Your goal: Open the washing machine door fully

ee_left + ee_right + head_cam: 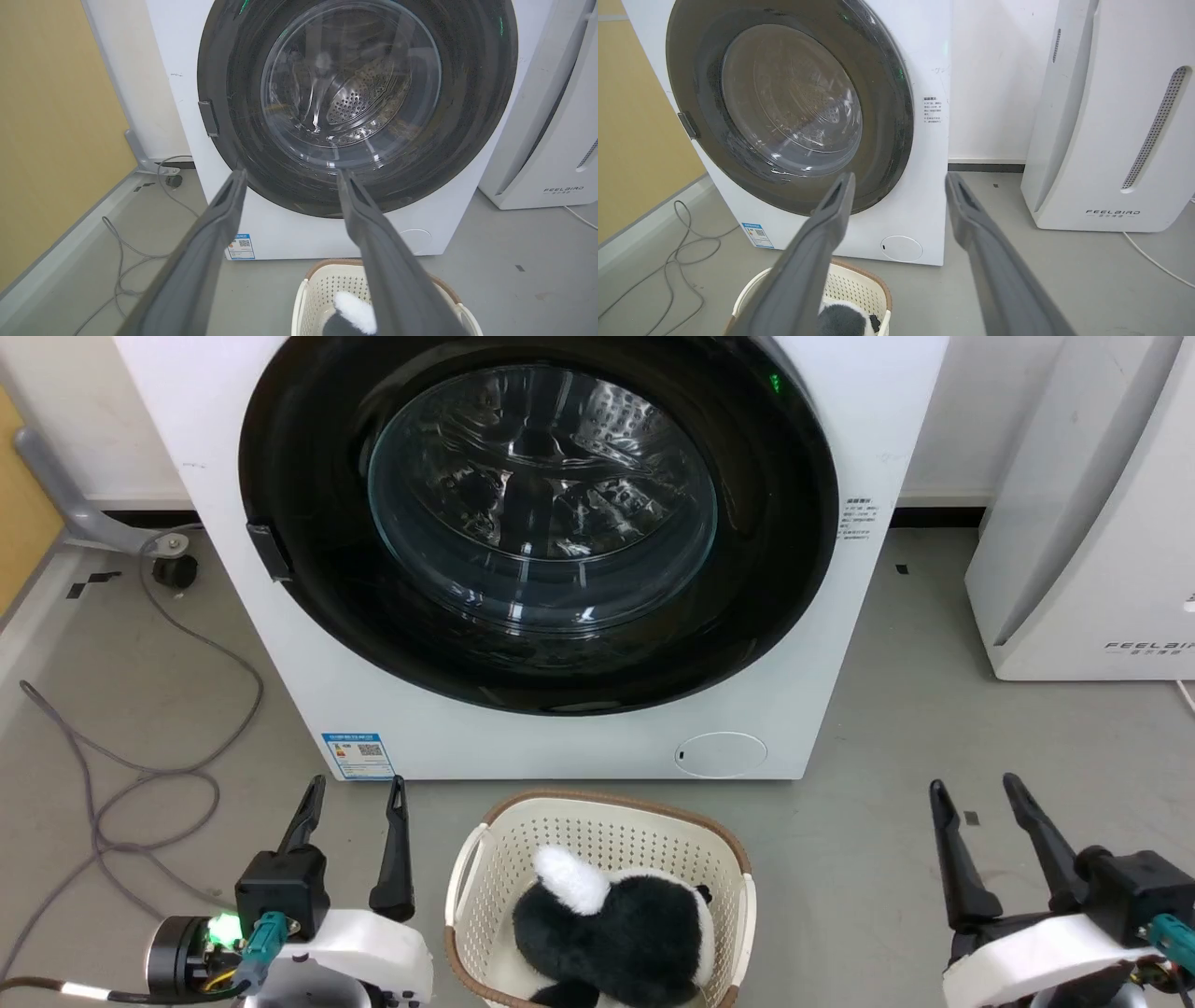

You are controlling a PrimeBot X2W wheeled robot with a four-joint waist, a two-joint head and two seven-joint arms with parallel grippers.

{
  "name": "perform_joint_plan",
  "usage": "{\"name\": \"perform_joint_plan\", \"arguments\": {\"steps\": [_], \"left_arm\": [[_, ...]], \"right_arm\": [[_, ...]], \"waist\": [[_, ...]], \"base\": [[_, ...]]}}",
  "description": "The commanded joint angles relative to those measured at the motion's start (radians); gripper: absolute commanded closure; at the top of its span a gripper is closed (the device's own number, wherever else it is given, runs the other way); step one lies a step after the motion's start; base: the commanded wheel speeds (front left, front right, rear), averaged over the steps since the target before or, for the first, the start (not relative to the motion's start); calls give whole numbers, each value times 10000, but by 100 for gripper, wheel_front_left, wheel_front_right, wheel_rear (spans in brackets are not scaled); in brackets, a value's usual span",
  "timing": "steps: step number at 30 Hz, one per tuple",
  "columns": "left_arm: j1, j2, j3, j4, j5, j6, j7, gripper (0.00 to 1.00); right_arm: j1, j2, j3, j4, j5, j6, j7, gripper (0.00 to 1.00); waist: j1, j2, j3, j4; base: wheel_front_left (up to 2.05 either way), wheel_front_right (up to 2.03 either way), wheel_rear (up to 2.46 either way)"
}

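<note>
Ahead of all fingertips: the washing machine (560, 747), with the washing machine door (541, 504) in its front. Between the fingers of the left gripper (358, 784) and right gripper (975, 784): a basket (597, 800) containing a plush toy (616, 933). Ahead and right of the right fingers: a second appliance (1074, 569).

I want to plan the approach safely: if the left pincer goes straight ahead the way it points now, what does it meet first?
Probably the washing machine door: the left pincer aims at its lower black ring, just under the glass window. Nothing stands between, though depth is unclear.

Head cam down, wrist cams fwd; all share door (539, 518).
</note>
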Motion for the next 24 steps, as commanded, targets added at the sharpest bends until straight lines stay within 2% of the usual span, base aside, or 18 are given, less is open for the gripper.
{"name": "perform_joint_plan", "arguments": {"steps": [1,3,4,5,6,11,24], "left_arm": [[-34,4,-26,-18,-51,77,-124,0],[-37,4,-38,-17,-69,101,-165,0],[-40,4,-45,-16,-78,113,-186,0],[-43,4,-53,-16,-86,125,-207,0],[-47,4,-62,-15,-94,136,-228,0],[-76,5,-99,-15,-130,191,-333,0],[-226,6,-167,-77,-189,312,-604,0]], "right_arm": [[3,15,-53,-86,129,2,-93,0],[-16,15,-66,-86,268,2,-135,0],[-32,16,-71,-93,321,2,-156,9],[-50,16,-71,-98,392,3,-177,71],[-66,16,-56,-93,513,3,-198,100],[-202,18,-144,-5,1558,3,-302,100],[-989,23,-287,687,5797,4,-573,100]], "waist": [[0,0,4,1],[0,0,14,1],[0,0,21,2],[0,0,28,3],[0,0,35,4],[0,0,84,20],[0,0,395,95]], "base": [[0,0,0],[0,0,0],[0,0,0],[0,0,0],[0,0,0],[0,0,0],[0,0,0]]}}
